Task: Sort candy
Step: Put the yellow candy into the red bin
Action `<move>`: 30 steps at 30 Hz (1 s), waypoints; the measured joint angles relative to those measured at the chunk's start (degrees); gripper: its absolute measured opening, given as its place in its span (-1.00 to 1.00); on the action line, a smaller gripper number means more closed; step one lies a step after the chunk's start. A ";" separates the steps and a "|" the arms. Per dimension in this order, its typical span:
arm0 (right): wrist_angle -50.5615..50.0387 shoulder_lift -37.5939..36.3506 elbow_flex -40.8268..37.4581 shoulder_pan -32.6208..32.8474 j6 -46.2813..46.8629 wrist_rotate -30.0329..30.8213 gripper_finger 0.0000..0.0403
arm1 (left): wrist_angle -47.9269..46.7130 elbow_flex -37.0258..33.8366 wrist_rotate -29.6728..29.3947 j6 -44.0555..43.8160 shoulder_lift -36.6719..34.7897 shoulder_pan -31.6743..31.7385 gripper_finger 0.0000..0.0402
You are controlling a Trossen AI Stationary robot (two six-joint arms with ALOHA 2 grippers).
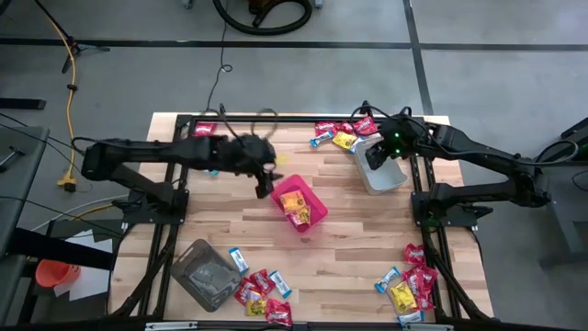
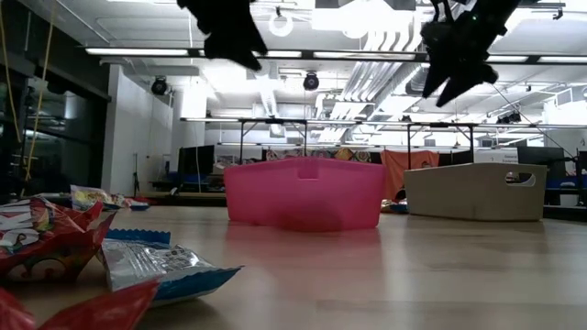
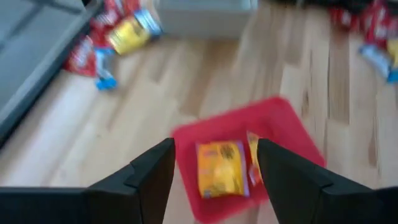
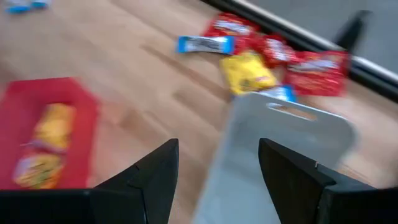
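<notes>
The candy lies in loose heaps of red, yellow and blue-and-white packets at the far edge (image 1: 342, 133), the near right corner (image 1: 409, 287) and the near middle (image 1: 262, 294). Yellow packets (image 3: 221, 168) lie inside the red bin (image 1: 317, 198) at the table's middle. My left gripper (image 3: 216, 163) hangs open above the bin's left side (image 1: 266, 187), with nothing between its fingers. My right gripper (image 4: 217, 165) is open and empty above the grey tub (image 1: 381, 175) at the far right.
A clear tub (image 1: 204, 273) stands near the front left. One red packet (image 1: 204, 130) lies at the far left by the left arm. Bare wood lies between the red bin and the near heaps. Black frame rails run along both table sides.
</notes>
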 joint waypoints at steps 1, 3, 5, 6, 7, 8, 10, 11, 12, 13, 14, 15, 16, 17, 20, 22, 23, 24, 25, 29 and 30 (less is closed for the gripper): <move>1.48 0.00 0.00 0.03 -1.19 -2.74 0.07 | 3.07 -0.79 0.00 0.12 -1.31 0.48 0.07; 5.05 0.00 0.00 0.63 -3.98 -8.60 0.07 | 8.59 -4.02 0.11 -0.08 -4.62 1.77 0.07; 8.97 0.00 0.00 1.51 -6.49 -14.34 0.07 | 15.60 -8.18 0.53 -1.74 -7.69 2.81 0.07; 10.97 0.00 0.00 2.18 -7.37 -16.86 0.07 | 18.33 -10.67 0.71 -3.09 -9.28 3.48 0.07; 13.00 0.00 0.00 2.87 -7.86 -18.70 0.07 | 21.12 -13.32 0.92 -4.50 -10.91 3.93 0.07; 14.63 0.00 0.00 3.49 -8.57 -19.71 0.07 | 24.02 -15.79 1.07 -6.23 -12.32 4.13 0.07; 17.43 0.00 0.00 5.11 -10.04 -19.63 0.07 | 29.37 -20.58 1.61 -9.54 -14.98 4.59 0.07; 18.34 0.00 0.00 5.72 -11.03 -19.04 0.07 | 31.26 -22.60 1.99 -11.12 -16.14 4.70 0.07; 18.86 0.00 0.00 6.20 -12.26 -17.99 0.07 | 32.95 -24.24 2.14 -12.39 -17.02 4.64 0.07; 19.23 0.01 0.00 6.68 -13.64 -16.78 0.07 | 33.86 -25.57 2.15 -13.47 -17.89 4.47 0.07; 19.28 0.02 0.00 7.07 -15.30 -15.66 0.07 | 33.69 -26.40 2.16 -14.02 -18.55 4.24 0.07; 19.03 0.02 0.00 7.37 -17.27 -14.36 0.07 | 33.31 -26.87 2.15 -14.06 -18.99 3.98 0.07; 18.84 0.02 0.00 7.57 -19.42 -13.21 0.07 | 32.29 -27.27 2.16 -13.62 -19.39 3.73 0.07; 18.79 0.02 0.00 7.71 -21.21 -12.57 0.07 | 31.58 -27.80 2.16 -12.26 -19.67 3.56 0.07; 18.83 0.02 0.00 7.92 -22.35 -10.10 0.07 | 28.78 -28.03 2.16 -7.83 -19.80 3.17 0.07; 18.83 0.07 0.00 7.90 -20.40 -8.99 0.07 | 28.47 -28.03 2.14 -7.63 -19.80 3.10 0.07; 18.84 0.09 0.00 7.90 -19.41 -8.76 0.07 | 28.47 -28.03 2.14 -7.84 -19.80 3.12 0.07; 18.86 0.09 0.00 7.90 -18.50 -8.74 0.07 | 28.47 -28.03 2.14 -7.88 -19.80 3.15 0.07; 18.88 0.09 0.00 7.90 -17.67 -8.73 0.07 | 28.47 -28.03 2.14 -7.81 -19.80 3.17 0.07; 19.69 0.09 0.00 7.92 -17.15 -9.43 0.07 | 28.44 -28.03 2.12 -6.19 -19.80 3.17 0.07; 19.85 0.09 0.00 7.99 -17.13 -9.85 0.07 | 28.43 -28.03 2.12 -5.59 -19.80 3.17 0.07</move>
